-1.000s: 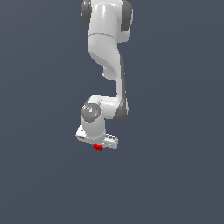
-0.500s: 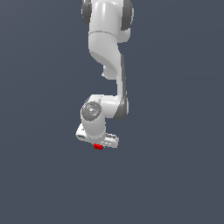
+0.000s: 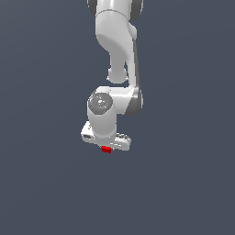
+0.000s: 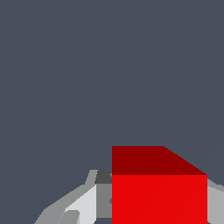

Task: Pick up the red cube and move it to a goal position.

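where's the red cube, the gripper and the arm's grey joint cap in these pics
red cube [image 3: 106,149], exterior view, on its front face under the hand
gripper [image 4: 159,199], wrist view, midway between the fingertips, on the cube between them
grey joint cap [image 3: 99,103], exterior view, on the round disc's middle

**Cube under the gripper**

Hanging straight down from the arm [image 3: 117,55] in the exterior view – the gripper [image 3: 106,146], with the cube [image 3: 106,149] directly beneath, touching its underside. In the wrist view, cube [image 4: 159,192] set between the fingers [image 4: 83,205] – one on each side.
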### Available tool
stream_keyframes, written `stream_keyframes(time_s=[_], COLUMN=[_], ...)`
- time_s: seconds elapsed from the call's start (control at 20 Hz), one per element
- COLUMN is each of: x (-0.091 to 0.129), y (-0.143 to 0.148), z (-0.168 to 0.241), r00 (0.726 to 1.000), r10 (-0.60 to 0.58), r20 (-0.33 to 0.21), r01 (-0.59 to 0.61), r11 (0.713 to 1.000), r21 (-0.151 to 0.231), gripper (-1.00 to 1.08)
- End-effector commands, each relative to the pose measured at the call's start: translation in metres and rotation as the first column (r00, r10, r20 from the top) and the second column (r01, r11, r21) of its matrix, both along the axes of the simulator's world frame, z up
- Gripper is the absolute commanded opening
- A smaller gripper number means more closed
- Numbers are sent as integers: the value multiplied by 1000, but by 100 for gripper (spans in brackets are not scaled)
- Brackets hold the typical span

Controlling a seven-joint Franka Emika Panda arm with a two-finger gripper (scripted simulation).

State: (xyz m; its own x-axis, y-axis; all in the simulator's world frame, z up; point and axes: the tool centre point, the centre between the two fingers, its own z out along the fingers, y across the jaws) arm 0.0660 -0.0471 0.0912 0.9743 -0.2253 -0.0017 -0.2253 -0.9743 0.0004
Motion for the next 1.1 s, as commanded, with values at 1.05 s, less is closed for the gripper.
stream_keyframes(time_s=[1.05], x=[25], y=[79], z=[235], r00=[1000], r10=[0], r20=[2], r01=[0], r11=[1000], r21=[-1], gripper=[-100])
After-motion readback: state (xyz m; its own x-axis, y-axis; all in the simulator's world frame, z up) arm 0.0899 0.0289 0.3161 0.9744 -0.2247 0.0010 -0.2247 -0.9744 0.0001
